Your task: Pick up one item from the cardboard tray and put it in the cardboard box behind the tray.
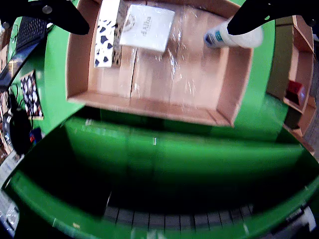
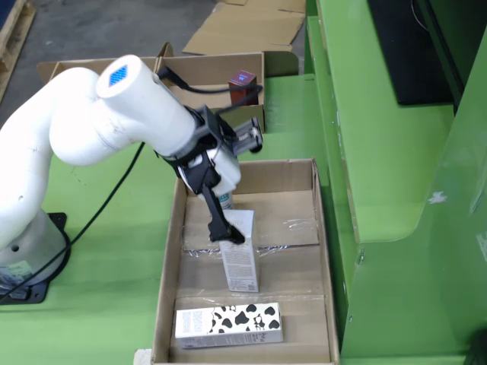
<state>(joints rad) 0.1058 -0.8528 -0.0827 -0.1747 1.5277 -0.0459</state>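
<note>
Green counter [image 2: 297, 122] carries the cardboard tray [image 2: 323, 251]. End effector [image 1: 154, 20] spread wide, empty, above white carton [image 2: 238, 258]. Risk: one finger clips the bottle [image 1: 234, 37], skewing the grasp.

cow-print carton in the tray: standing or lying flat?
Lying flat. The cow-print carton rests on its long side on the tray floor, spotted face up, in both views.

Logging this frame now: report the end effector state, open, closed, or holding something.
End effector: open, fingers spread wide and holding nothing; white bottle stands beside one finger, not clamped.
</note>
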